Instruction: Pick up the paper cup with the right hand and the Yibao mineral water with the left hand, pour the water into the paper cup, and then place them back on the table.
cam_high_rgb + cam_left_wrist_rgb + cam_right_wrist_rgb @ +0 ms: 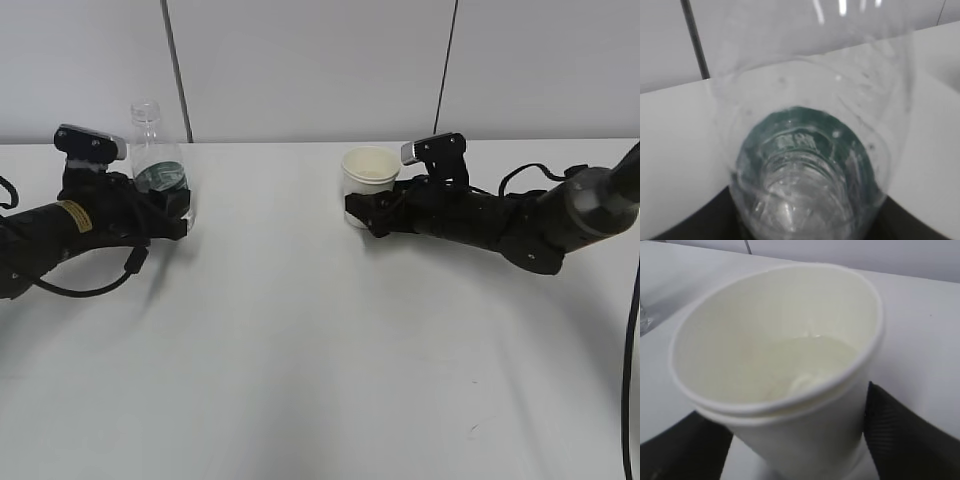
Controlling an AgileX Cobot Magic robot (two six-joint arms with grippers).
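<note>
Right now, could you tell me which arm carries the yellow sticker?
The left hand, gripping the Yibao mineral water; the right hand, on the paper cup, has none.

exterior: you look down at a slant across the table | left wrist: close on the bottle | right wrist: close above the cup

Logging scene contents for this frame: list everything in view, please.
paper cup: 1, cream-white, upright, right of centre, some liquid inside, between the right fingers
Yibao mineral water: 1, clear with dark green label, capless, upright, far left, between the left fingers
table: 1, white, under everything
wall panels: pale grey, dark seams, behind the table
left hand: 1, black, yellow sticker, closed on the bottle
right hand: 1, black, closed on the cup
</note>
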